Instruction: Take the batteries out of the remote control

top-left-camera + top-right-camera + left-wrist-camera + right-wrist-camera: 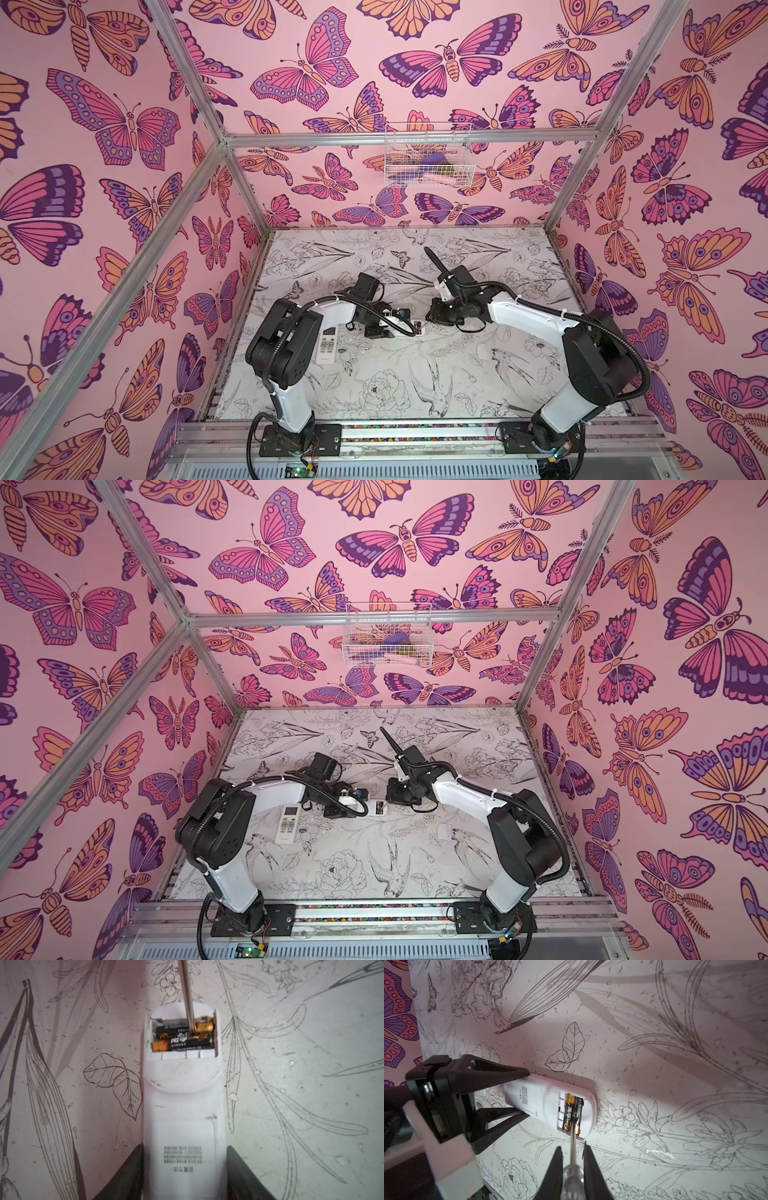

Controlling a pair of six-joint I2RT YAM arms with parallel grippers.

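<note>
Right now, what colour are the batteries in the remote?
The batteries are black with orange-gold ends, seen best in the left wrist view.

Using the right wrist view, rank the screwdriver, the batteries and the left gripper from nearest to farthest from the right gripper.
1. The screwdriver: clamped in the right gripper.
2. The batteries: in the open compartment of the remote, at the shaft's tip.
3. The left gripper: clamping the remote's opposite end.

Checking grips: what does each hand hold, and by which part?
The left hand clamps the remote control by its sides, label end; right hand grips the screwdriver by its clear handle.
</note>
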